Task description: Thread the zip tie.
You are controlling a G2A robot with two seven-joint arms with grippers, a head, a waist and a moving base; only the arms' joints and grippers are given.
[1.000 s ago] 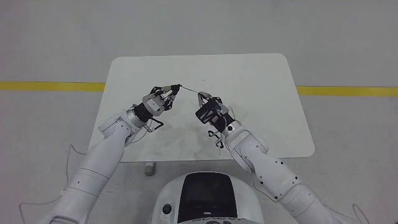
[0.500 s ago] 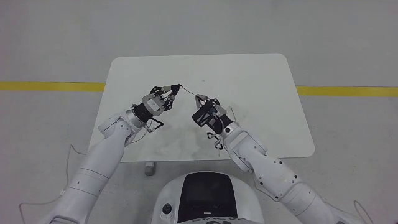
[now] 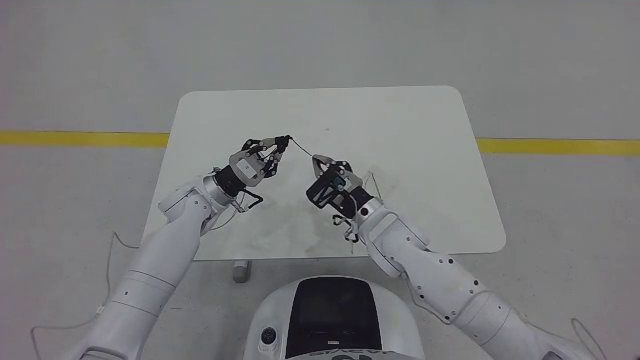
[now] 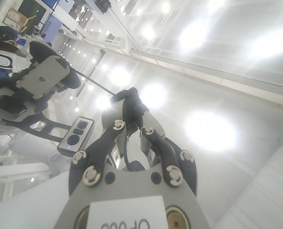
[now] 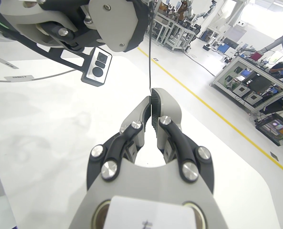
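A thin black zip tie [image 3: 303,147] is stretched in the air between my two grippers, above the middle of the white table [image 3: 420,130]. My left gripper [image 3: 284,144] is shut on one end, and a loose part of the tie curls back between its fingers [image 4: 126,144]. My right gripper [image 3: 318,158] is shut on the other end. In the right wrist view the strap [image 5: 150,55] runs straight from my right gripper [image 5: 151,95] up to the left gripper [image 5: 146,8]. In the left wrist view the strap [image 4: 93,80] leads from my left gripper [image 4: 129,95] to the right gripper [image 4: 71,75].
Both grippers hover close together over the table's near half. A yellow floor line [image 3: 80,138] passes behind the table on both sides. Metal workbenches [image 5: 248,84] stand far off in the room.
My right gripper has shifted slightly toward the left gripper, shortening the stretch of tie between them. The left arm has stayed put.
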